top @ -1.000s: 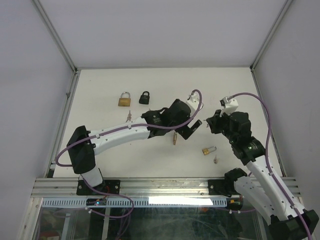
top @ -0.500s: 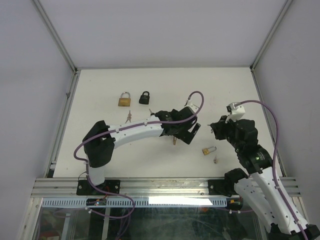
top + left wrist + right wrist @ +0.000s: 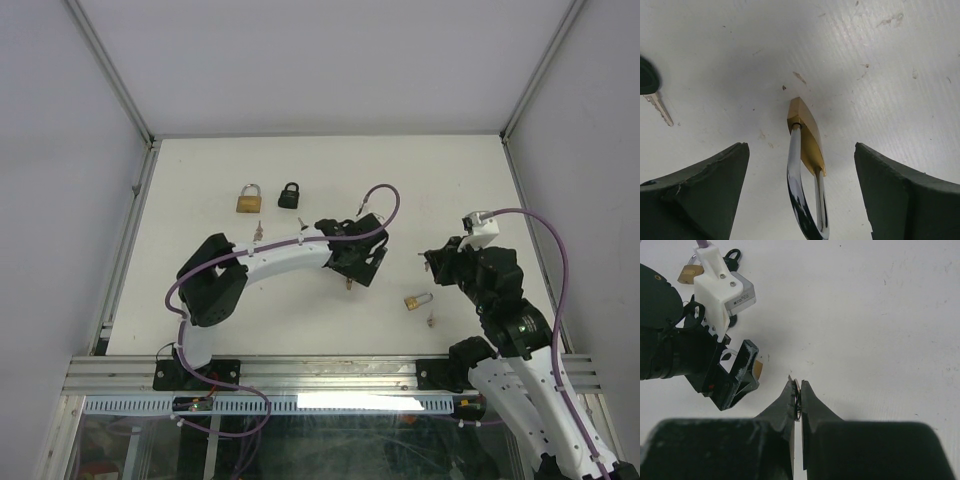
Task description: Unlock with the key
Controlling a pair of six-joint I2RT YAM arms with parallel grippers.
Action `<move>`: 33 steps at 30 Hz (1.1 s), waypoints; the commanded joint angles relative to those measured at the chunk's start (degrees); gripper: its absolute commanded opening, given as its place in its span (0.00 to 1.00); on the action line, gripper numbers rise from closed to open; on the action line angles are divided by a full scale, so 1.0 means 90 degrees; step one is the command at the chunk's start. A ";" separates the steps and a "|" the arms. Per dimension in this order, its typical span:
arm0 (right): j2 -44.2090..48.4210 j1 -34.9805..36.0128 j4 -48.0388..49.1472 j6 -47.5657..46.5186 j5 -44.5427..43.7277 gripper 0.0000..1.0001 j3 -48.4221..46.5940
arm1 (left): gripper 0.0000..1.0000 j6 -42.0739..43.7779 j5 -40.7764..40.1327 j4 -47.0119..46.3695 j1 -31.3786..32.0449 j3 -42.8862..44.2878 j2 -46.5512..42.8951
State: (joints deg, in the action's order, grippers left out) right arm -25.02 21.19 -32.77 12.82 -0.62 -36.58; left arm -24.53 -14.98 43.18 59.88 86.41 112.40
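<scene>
The small brass padlock (image 3: pixel 807 137) is lying on its side on the white table (image 3: pixel 890 60), with the chrome shackle pointed toward the left wrist camera. It is framed by the left gripper (image 3: pixel 800 150), whose fingers are spread wide at 3 and 9 o'clock of the body and are touching neither face. This straddling stance is judged to be a set-up for clamping the lock, so that it can be steadied while a key is worked into it.

The right gripper (image 3: pixel 796 385) is held well above the table at about 3 o'clock of the left gripper in the overhead view. Its fingers are pressed together on a thin sliver of metal, taken to be the key (image 3: pixel 798 407), though the blade itself cannot be made out. It is carried tip-forward toward the lock, presumably so that it can be presented once the body is gripped.

Other hardware is left aside: a second small brass padlock (image 3: pixel 416 299) at roughly 4 o'clock of the left gripper, a larger brass padlock (image 3: pixel 249 199) and a black padlock (image 3: pixel 290 195) at about 10 to 11 o'clock, and a dark-headed key (image 3: pixel 652 92) at 9 o'clock in the left wrist view.

The unlocking proper is judged not yet begun — nothing is seated in the keyway.
</scene>
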 commanded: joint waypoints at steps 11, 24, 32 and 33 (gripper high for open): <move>0.0079 -0.0023 0.0195 0.0077 -0.0065 0.00 -0.0273 | 0.66 -0.0158 0.0189 -0.0294 -0.0095 0.0083 0.0141; -0.0013 -0.0021 0.0388 -0.0114 -0.0010 0.00 -0.0266 | 0.00 -0.0298 0.0367 -0.0286 -0.0283 0.0052 0.0264; -0.0083 -0.0022 0.0530 -0.0420 0.0457 0.00 -0.0630 | 0.00 -0.0584 0.1529 -0.1230 -0.0904 -0.0347 -0.0423; -0.0105 -0.0022 0.0604 -0.0450 0.0560 0.00 -0.0721 | 0.00 -0.0548 0.1771 -0.1479 -0.0998 -0.0381 -0.0589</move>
State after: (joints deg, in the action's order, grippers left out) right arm -25.69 21.19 -32.69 11.18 0.84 -38.00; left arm -27.49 -7.46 38.76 55.13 85.10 113.56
